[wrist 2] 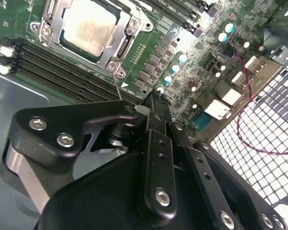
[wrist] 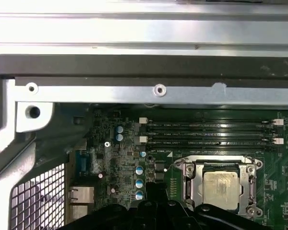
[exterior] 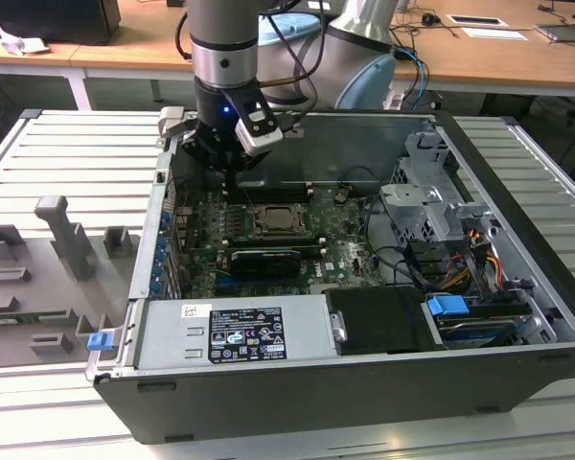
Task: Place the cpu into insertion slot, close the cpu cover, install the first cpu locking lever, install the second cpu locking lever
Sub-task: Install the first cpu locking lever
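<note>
The cpu [wrist 2: 89,26] lies with its dull silver top up in the insertion slot [exterior: 276,219] on the green board. The cpu cover [wrist 2: 121,49] is folded down flat around it, and its cut-out frames the chip [wrist: 221,184]. A thin wire locking lever [wrist 2: 118,85] sticks out from the socket's corner toward my gripper [wrist 2: 151,102]. The gripper is shut with nothing in it, and its tip hovers just beside that corner. In the exterior view the gripper [exterior: 232,187] hangs over the board toward the exterior view's left of the socket.
Long black memory slots [wrist: 211,134] run alongside the socket. A black card [exterior: 264,259], the power supply [exterior: 230,331] and a drive cage [exterior: 431,201] stand inside the case. The case's metal wall [wrist: 144,88] is close behind the gripper. Grey fixtures [exterior: 67,240] stand on the table.
</note>
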Controlling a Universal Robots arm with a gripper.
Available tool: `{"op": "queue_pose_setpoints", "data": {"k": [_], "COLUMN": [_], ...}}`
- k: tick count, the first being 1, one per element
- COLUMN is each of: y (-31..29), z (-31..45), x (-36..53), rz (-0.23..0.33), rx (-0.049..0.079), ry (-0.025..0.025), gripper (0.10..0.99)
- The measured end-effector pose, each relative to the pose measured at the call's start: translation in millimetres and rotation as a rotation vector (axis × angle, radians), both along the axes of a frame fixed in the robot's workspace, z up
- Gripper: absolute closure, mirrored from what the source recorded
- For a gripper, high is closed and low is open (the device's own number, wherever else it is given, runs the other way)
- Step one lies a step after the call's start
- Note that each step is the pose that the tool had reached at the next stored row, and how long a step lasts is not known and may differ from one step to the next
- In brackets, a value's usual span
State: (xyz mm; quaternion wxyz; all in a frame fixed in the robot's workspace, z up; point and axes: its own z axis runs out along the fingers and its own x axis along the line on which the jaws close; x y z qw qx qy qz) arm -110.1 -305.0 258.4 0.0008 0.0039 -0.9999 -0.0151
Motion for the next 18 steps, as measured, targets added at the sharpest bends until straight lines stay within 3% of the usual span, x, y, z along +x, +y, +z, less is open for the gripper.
{"op": "queue_pose_setpoints", "data": {"k": [5, 9, 18], "y": [11.9, 17.1, 19.1], "z": [-2.1, -2.6, -2.8], "x": [-2.8, -2.9, 4.5], "rz": [0.000, 0.000, 0.000], "rx": [0.000, 0.000, 0.000], "ry": [0.0000, 0.0000, 0.0000], "gripper": [0.980, 0.980, 0.980]}}
